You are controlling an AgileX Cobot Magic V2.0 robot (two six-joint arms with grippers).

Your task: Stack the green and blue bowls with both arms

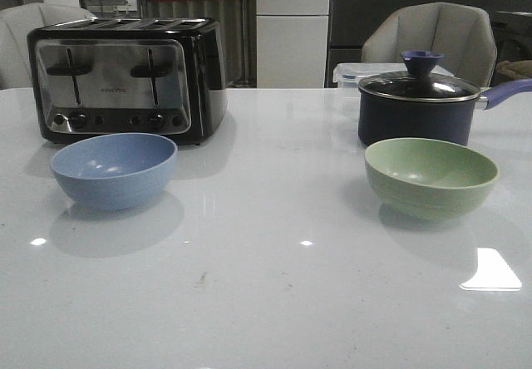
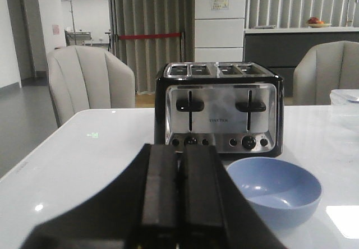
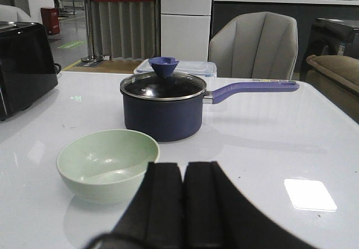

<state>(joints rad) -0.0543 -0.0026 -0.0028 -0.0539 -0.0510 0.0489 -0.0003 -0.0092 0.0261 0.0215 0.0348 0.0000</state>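
Two bowls on a white table, well apart, both right side up. Blue bowl on the left, just in front of a black and silver toaster. Green bowl on the right, just in front of a dark navy pot with a glass lid and a purple handle. Behind the pot, a clear plastic box. Grey chairs past the table's far edge. Left gripper well above the table near the blue bowl, jaws pressed together, holding nothing. Right gripper well above the table near the green bowl, jaws together too, holding nothing. Neither gripper touching a bowl.
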